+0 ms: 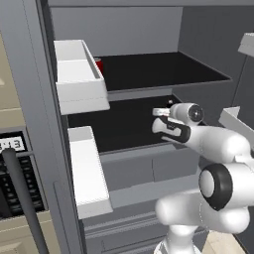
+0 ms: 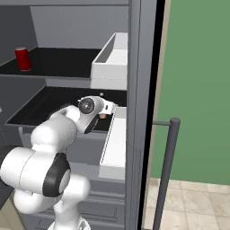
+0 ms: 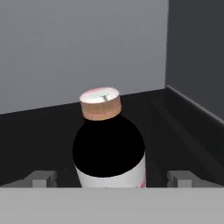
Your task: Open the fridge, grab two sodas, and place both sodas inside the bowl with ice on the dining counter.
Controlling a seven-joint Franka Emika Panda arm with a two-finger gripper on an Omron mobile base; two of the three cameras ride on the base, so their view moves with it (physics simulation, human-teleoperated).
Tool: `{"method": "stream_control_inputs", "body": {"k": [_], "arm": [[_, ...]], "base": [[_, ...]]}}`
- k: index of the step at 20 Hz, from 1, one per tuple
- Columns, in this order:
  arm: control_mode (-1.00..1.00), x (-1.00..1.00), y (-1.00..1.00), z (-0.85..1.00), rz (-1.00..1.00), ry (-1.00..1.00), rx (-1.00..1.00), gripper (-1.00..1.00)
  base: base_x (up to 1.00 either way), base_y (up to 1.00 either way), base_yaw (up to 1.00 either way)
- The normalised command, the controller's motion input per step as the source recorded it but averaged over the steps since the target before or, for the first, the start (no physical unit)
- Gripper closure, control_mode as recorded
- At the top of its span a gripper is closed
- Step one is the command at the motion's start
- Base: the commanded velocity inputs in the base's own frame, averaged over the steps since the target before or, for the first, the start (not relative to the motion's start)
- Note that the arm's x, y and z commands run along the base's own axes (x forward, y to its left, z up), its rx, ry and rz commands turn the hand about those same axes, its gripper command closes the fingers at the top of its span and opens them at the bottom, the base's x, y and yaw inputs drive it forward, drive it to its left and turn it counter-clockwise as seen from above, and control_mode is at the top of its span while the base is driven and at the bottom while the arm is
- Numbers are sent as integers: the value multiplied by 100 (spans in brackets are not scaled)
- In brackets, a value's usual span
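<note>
Grey fridge (image 1: 30, 74) walls and black shelves framed the scene, with both doors swung open and white door bins hanging on either side. On the lower black shelf (image 3: 183, 127) the gripper (image 3: 112, 179) reached inward with its jaws spread wide, holding nothing; its two finger tips (image 3: 41, 178) rose at the bottom of the hand view on either side of a dark bottle (image 3: 109, 151). That bottle stood upright directly ahead of the gripper, between the tips, its long axis vertical, with a brownish cap under a pale pinkish top and a white label band low on its body. Whether the tips touched it could not be told. A trace of pink showed at the label's lower edge, but no writing on it could be read.

Outward from there, a red soda (image 2: 23, 59) with a dark top stood upright on the shelf above, well apart from the gripper, up and toward the robot's left; from the left base view only a sliver of it (image 1: 99, 64) showed behind the upper left door bin (image 1: 79, 79). Judged from this, the coming grasp hinged on whether the bottle between the jaws counted as a soda, since the red can sat one shelf higher.

To the left of the fridge, a display (image 1: 11, 145) on a dark appliance panel showed dark digits, too blurred to read with certainty.
</note>
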Motion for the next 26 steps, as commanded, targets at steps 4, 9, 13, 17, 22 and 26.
{"method": "stream_control_inputs", "body": {"k": [4, 9, 13, 17, 22, 26], "arm": [[-100, 20, 0, -14, 0, 1, 0, 100], [-100, 13, 0, -6, 1, 0, 0, 100], [-100, 0, 0, 0, 0, 0, 0, 100], [-100, -1, -2, 0, 0, 0, 0, 100], [-100, -7, -4, 0, 0, 0, 2, 100], [-100, -12, 1, 0, 0, 0, 1, 100]], "base": [[0, 0, 0], [0, 0, 0], [0, 0, 0], [0, 0, 0], [0, 0, 0], [0, 0, 0]]}}
